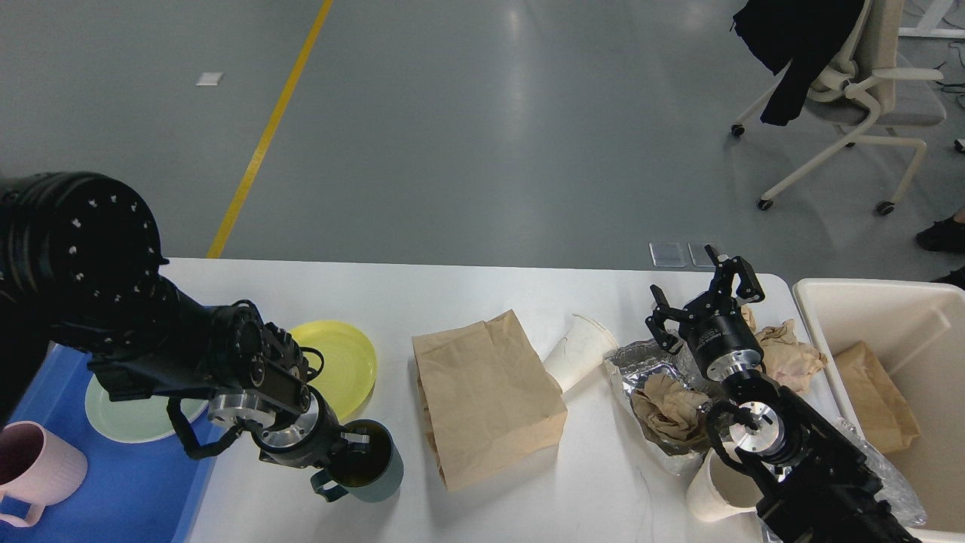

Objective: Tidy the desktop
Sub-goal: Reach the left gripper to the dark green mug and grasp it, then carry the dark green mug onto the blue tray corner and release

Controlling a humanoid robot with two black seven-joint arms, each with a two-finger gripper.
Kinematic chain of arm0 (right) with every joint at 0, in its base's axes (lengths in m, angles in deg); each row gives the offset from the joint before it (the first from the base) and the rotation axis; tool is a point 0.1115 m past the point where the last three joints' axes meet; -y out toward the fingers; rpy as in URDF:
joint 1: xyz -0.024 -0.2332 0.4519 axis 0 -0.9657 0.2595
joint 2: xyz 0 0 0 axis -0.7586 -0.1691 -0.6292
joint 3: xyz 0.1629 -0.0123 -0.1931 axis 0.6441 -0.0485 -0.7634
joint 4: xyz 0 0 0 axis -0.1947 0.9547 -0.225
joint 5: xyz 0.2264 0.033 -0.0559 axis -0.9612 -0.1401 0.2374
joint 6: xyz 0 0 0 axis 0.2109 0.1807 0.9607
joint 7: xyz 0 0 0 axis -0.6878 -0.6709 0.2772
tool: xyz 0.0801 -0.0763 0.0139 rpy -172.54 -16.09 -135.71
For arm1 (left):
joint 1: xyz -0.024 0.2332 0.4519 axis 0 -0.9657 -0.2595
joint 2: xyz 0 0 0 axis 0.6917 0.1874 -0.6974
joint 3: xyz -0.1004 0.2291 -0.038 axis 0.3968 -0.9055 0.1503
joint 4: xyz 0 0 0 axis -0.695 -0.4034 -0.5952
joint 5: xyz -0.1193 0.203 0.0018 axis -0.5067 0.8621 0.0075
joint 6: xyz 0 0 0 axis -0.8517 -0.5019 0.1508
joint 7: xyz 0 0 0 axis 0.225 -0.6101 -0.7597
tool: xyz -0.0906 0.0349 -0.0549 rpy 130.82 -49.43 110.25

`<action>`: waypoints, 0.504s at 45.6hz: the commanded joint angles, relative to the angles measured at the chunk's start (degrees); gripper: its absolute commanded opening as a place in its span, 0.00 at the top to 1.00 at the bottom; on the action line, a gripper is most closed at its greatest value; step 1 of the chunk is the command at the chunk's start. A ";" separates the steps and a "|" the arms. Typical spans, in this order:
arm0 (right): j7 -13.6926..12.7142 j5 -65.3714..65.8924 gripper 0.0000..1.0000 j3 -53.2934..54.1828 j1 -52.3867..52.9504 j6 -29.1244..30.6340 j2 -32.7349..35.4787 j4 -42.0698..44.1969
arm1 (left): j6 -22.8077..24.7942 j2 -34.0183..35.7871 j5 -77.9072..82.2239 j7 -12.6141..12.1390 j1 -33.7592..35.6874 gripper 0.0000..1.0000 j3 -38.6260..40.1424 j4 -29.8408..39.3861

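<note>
The white bench [482, 302] fills the lower part of the view, with grey floor behind its far edge.

The left gripper [354, 452] is low near the front edge, on the left side. One finger goes inside a dark green mug [373, 460] and one sits outside, so the jaws pinch the mug's rim. The mug is held just over the bench. Just behind it lies a yellow plate [343, 366].

At the left edge sits a blue tray [128, 483]. A pale green plate [128, 415] lies on it, and a pink mug [34, 464] stands at its front.

A brown paper bag [486, 396] lies flat in the middle of the bench. Just to its right a white paper cup [577, 351] lies on its side.

The right gripper [705, 302] hangs near the far right corner with its jaws spread wide, holding nothing. Under it and beside it are crumpled foil [641, 362] and scrunched brown paper [667, 403]. Another white cup [712, 494] stands near the front edge, partly hidden by the right arm.

A cream bin [889, 302] sits just past the right edge with a brown bag [878, 400] inside it.
</note>
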 commanded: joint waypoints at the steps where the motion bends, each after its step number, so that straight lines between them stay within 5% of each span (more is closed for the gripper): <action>1: 0.00 0.00 0.00 0.00 0.00 0.00 0.00 0.08 | 6.36 2.79 -0.06 0.04 9.43 1.00 -0.69 5.19; 16: 0.00 0.00 0.00 0.00 0.00 0.00 0.00 0.08 | 15.86 7.10 -0.06 -1.98 34.57 1.00 -6.57 17.94; 23: 0.00 0.00 0.00 0.00 0.00 0.00 0.00 0.17 | 20.96 8.07 -0.06 -2.15 39.68 1.00 -8.24 19.44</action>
